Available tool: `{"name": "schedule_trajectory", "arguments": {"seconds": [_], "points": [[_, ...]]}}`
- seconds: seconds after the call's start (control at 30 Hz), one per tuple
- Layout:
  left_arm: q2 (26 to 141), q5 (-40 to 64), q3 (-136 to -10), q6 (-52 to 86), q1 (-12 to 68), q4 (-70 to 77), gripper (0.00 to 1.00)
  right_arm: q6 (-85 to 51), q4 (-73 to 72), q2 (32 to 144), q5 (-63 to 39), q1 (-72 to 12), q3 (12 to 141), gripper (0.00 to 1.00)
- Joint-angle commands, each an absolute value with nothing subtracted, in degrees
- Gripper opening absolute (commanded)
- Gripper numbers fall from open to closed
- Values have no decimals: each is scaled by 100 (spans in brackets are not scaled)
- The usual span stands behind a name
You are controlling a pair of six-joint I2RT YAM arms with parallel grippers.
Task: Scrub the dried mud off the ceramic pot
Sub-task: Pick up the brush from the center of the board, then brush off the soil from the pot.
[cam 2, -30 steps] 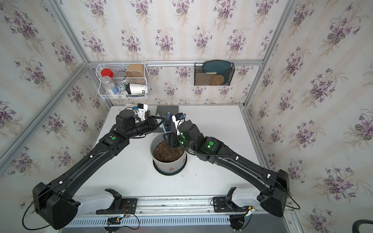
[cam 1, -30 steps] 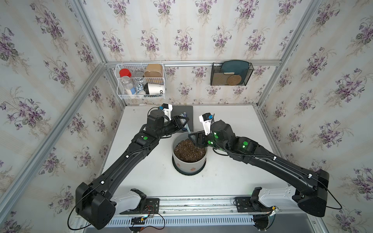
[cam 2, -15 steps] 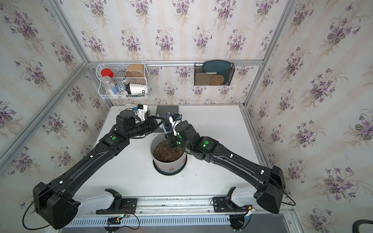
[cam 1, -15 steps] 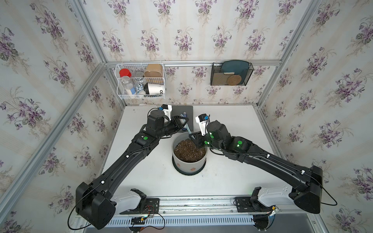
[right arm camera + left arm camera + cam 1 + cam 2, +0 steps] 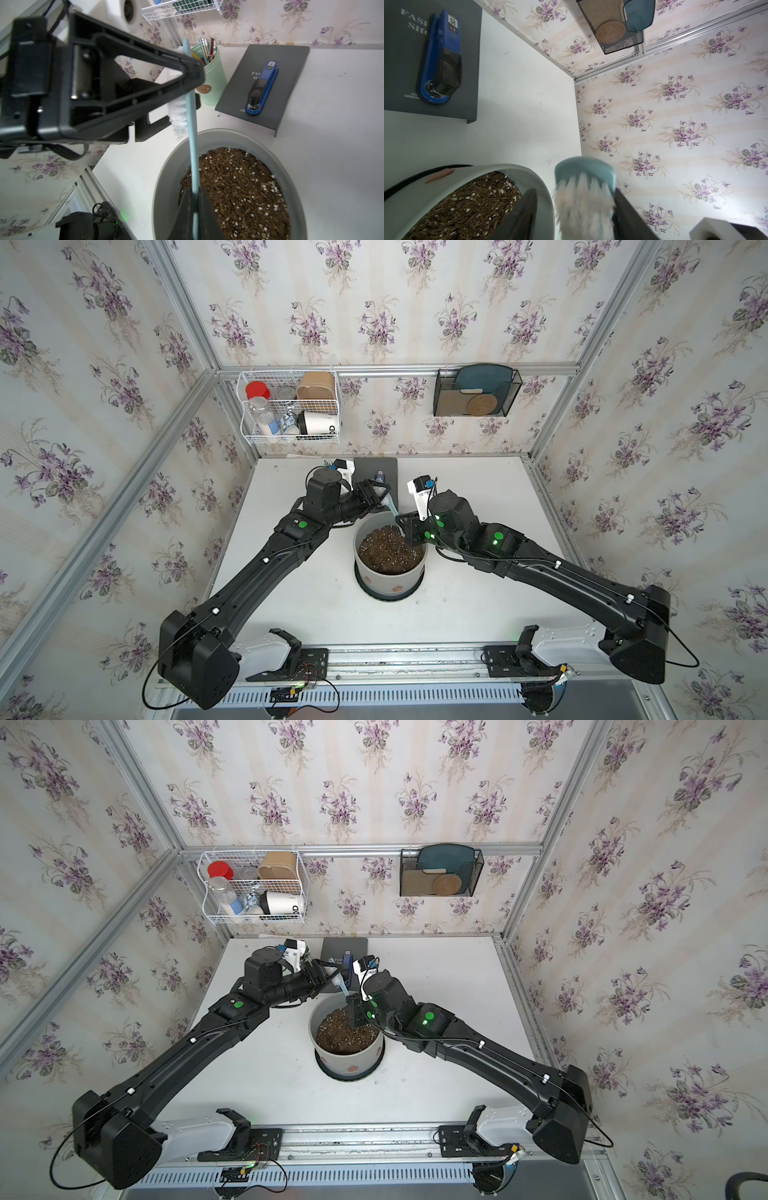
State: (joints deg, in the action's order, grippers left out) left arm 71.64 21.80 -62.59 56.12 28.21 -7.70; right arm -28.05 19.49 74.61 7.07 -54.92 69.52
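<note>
The ceramic pot is sitting on its black saucer in the middle of the table, with dried mud blobs sticking to its near side. Over the soil, the right gripper is pinching the blue brush tight by its handle. Past the far rim, the left gripper is holding its jaws apart around the bristles, not squeezing. A green cup is standing behind.

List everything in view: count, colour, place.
ceramic pot: one, pale grey, table centre
dried mud: several blobs, reddish-brown, pot's wall
soil: dark, speckled, inside pot
saucer: one, black, under pot
brush: one, pale blue, white bristles, over pot's rim
book: one, dark grey, behind pot
stapler: one, blue-black, on book
pencil cup: one, mint green, beside book
wire basket: one, white, back wall
mesh holder: one, black, back wall
left hand: black, open around brush head
right hand: black, shut on brush handle
</note>
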Motion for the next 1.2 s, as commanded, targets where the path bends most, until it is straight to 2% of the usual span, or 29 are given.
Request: {"name": "schedule_trajectory", "arguments": {"seconds": [0.0,0.23,0.37,0.67,0.9,1.17], "points": [[7057,1709,-6433,4884,2756,-1417,69,-3126,2360,7197,1643,-5393,6967,0],[6815,608,-6635,3019,2758,-3146,69,-3437,3183,6070,2893,-5222,6270,0],[6852,752,-6320,2609,2788,-3545,69,-3843,3816,5690,2259,-4503,5624,0],[7250,983,-6217,2448,2828,-3324,68,-4440,4236,5152,1788,-4701,4251,0],[8016,424,-6751,2144,2976,-3603,57,-4779,3529,4912,1260,-5156,3442,0],[8482,-442,-6987,2139,3351,-3782,29,-5036,2886,5044,1240,-5530,3114,0]]}}
